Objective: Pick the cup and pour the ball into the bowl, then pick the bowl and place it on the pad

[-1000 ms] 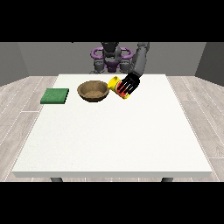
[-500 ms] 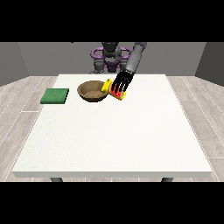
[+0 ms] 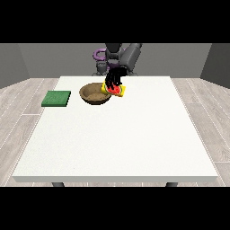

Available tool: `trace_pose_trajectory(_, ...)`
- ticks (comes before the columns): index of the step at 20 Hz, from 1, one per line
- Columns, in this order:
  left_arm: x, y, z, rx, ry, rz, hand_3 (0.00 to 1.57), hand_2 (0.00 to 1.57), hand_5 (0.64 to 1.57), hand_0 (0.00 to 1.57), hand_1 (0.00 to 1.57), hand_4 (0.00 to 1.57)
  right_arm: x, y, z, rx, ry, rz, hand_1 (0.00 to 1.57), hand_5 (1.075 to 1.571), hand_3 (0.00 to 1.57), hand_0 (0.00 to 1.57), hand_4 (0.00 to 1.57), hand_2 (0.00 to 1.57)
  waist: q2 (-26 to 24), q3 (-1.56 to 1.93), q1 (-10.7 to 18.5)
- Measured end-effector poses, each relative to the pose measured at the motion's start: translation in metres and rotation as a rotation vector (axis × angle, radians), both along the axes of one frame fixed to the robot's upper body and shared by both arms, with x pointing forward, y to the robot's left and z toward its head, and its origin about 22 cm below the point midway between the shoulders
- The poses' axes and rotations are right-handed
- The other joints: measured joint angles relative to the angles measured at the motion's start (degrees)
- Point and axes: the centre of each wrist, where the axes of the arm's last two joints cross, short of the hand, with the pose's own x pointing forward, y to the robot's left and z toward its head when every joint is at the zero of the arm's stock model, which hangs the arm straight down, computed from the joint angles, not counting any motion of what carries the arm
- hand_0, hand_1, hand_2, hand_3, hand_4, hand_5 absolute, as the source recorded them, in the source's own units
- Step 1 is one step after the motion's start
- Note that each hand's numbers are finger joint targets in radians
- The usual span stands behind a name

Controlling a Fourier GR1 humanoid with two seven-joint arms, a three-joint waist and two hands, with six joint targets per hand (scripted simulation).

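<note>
Table: white top (image 3: 117, 134) filled most of the view, with the robot (image 3: 117, 56) standing behind its far edge.
Cup: yellow and red cup (image 3: 116, 90) was lifted off the table and tipped on its side, its lower end just over the right rim of the bowl.
Hand at the view's right: black hand (image 3: 115, 78) was wrapped around the cup from above, fingers curled down over its side; the grey arm sloped up from it to the robot's shoulder.
Bowl: brown bowl (image 3: 95, 94) sat on the table near the far edge, just to the left of the cup; whether the cup touched its rim could not be told.
Ball: not made out, either in the cup or in the bowl.
Pad: green pad (image 3: 56, 98) lay flat at the table's left edge, well apart from the bowl.
Other hand: not made out beside the robot's body.
</note>
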Motion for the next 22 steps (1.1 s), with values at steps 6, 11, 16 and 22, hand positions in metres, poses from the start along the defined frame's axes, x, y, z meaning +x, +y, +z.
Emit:
trace_pose_trajectory(6,-0.002,-0.033,0.0,0.344,0.006,-0.045,1.57,1.57,1.505,1.5,1.5,1.06,0.005,-0.007,-0.022,0.007,0.086,-0.037,0.0,1.566,0.0,0.0,0.37,0.0,-4.62,-0.03,2.26)
trace_pose_trajectory(11,-0.013,-0.069,0.001,0.467,0.0,-0.067,1.57,1.57,1.507,1.5,1.5,1.06,0.012,-0.015,-0.038,0.006,0.122,-0.055,0.0,1.564,0.0,0.0,0.38,0.0,-6.46,-0.1,3.41)
trace_pose_trajectory(16,-0.016,-0.075,0.007,0.355,0.021,-0.08,1.48,1.53,1.49,1.27,1.27,0.96,0.01,-0.026,-0.043,0.011,0.13,-0.085,0.0,1.566,0.0,0.0,0.38,0.0,-6.54,-0.16,5.44)
trace_pose_trajectory(22,-0.006,-0.031,0.017,-0.103,0.055,0.019,1.57,1.57,1.569,1.26,1.26,0.75,-0.002,-0.03,-0.049,0.02,0.136,-0.117,0.0,1.566,0.0,0.0,0.38,0.0,-7.25,-0.34,7.42)
